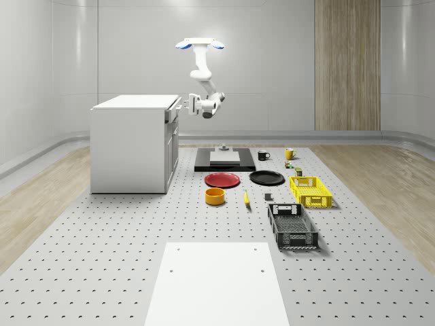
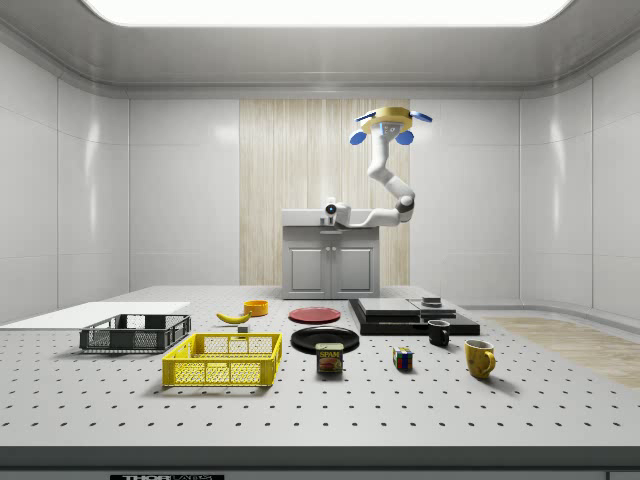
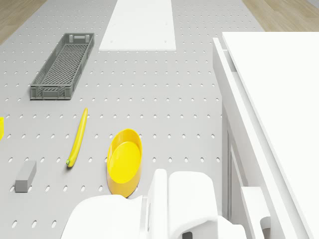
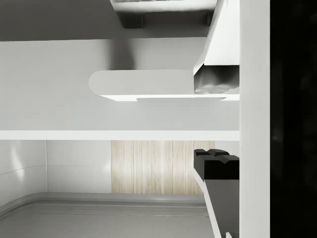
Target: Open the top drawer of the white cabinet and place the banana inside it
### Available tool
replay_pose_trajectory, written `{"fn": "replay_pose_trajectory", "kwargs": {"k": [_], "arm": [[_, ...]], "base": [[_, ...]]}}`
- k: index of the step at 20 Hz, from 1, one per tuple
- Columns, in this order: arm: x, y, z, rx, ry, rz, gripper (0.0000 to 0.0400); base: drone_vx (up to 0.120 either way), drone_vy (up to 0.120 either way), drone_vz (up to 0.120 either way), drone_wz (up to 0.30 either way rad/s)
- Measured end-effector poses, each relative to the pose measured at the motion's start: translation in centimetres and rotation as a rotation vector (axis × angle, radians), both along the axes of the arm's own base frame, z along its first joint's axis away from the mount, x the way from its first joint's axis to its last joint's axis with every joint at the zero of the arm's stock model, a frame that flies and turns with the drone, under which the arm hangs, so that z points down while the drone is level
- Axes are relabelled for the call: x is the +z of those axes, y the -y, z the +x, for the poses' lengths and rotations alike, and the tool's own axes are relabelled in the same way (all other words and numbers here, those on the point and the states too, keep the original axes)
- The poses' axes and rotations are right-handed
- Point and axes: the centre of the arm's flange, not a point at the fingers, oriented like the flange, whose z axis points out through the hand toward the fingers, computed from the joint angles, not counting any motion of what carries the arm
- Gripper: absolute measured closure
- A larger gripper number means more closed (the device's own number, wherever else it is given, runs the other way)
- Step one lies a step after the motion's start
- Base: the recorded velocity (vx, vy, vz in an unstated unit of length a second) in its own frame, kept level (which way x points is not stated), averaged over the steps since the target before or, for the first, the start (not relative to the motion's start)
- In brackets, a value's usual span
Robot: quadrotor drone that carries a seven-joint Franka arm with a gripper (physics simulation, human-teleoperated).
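Two fingers of our gripper [image 1: 185, 104] are beside the top drawer [image 1: 171, 113] handle, unclamped; drone [image 1: 200, 45] hovers beside cabinet [image 1: 132, 142].

Pale glossy walls [image 1: 41, 75] with one wood-grain panel [image 1: 346, 64] — a perforated grey tabletop [image 1: 95, 258] under a bright ceiling light [image 2: 320, 10].
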Motion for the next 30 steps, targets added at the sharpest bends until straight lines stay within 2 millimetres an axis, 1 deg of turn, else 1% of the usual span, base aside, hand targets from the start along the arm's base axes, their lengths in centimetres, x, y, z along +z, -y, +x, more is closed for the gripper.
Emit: {"fn": "replay_pose_trajectory", "kwargs": {"k": [1, 4, 5, 6, 7, 9, 11, 14, 15, 16, 17, 18, 20, 21, 27, 30], "arm": [[0.4, 0.1, -0.1, -0.004, 0.001, 0.004, 0.0262], [1.4, 0.4, -0.3, -0.011, 0.002, 0.013, 0.0279], [1.7, 0.5, -0.4, -0.013, 0.002, 0.015, 0.0260], [1.9, 0.6, -0.4, -0.014, 0.003, 0.017, 0.0202], [2.0, 0.6, -0.5, -0.016, 0.003, 0.019, 0.0157], [2.3, 0.7, -0.5, -0.017, 0.003, 0.021, 0.0095], [2.4, 0.8, -0.6, -0.019, 0.003, 0.022, 0.0058], [2.6, 0.8, -0.6, -0.020, 0.004, 0.024, 0.0027], [2.6, 0.8, -0.6, -0.020, 0.004, 0.024, 0.0066], [2.6, 0.8, -0.6, -0.021, 0.004, 0.024, 0.0117], [2.6, 0.8, -0.6, -0.021, 0.004, 0.025, 0.0156], [2.6, 0.8, -0.6, -0.021, 0.004, 0.025, 0.0187], [2.6, 1.0, -0.6, -0.021, 0.004, 0.025, 0.0229], [2.7, 1.1, -0.6, -0.021, 0.004, 0.025, 0.0244], [2.6, 3.3, -0.7, -0.021, 0.002, 0.019, 0.0256], [2.7, 4.7, -0.7, -0.021, 0.003, 0.021, 0.0277]], "base": [[0.000, 0.000, 0.000, 0.000], [0.000, -0.107, 0.000, 0.000], [0.000, -0.120, 0.000, 0.000], [0.000, -0.120, 0.000, 0.000], [0.000, -0.120, 0.000, 0.000], [0.000, -0.120, 0.000, 0.000], [0.000, -0.120, 0.000, 0.000], [0.000, -0.120, 0.000, 0.000], [0.000, -0.120, 0.000, 0.000], [0.000, 0.000, 0.000, 0.000], [0.000, 0.000, 0.000, 0.000], [0.000, 0.000, 0.000, 0.000], [0.000, 0.000, 0.000, 0.000], [0.000, 0.000, 0.000, 0.000], [0.000, 0.000, 0.000, 0.000], [0.000, 0.000, 0.000, 0.000]]}}
